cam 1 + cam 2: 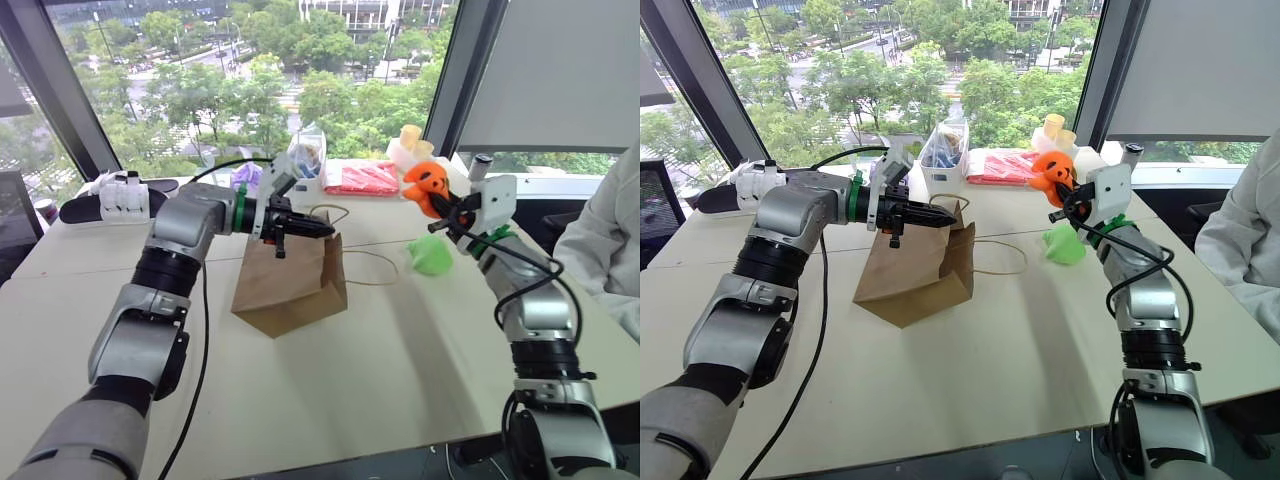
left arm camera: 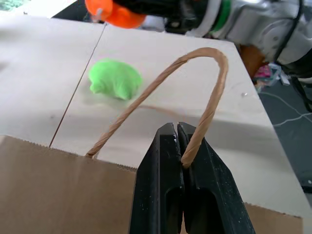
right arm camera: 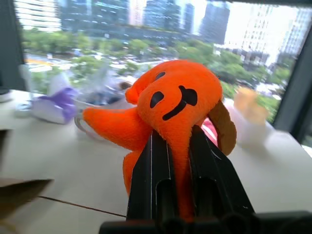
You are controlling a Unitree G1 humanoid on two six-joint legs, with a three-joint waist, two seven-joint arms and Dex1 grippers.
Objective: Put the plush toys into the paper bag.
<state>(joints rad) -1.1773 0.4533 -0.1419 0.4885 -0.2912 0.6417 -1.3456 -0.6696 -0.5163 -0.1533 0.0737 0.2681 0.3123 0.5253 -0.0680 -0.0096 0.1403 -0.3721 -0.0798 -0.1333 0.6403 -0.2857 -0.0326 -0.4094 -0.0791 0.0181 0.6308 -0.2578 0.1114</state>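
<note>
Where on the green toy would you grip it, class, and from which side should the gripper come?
Grip the green toy across its rounded middle, coming from above. It lies low on the table, apart from the bag, with open surface around it, so a top-down approach looks unobstructed. Its soft, domed body should squash between the fingers; the small lobes at its edge look too slight for a firm hold.

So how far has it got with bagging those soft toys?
Nothing is in the paper bag yet. In hand: the left gripper is shut on the bag's twine handle, holding the bag up, and the right gripper is shut on the orange plush toy, held above the table. Left to do: drop the orange toy in, then fetch the green plush toy lying on the table.
</note>
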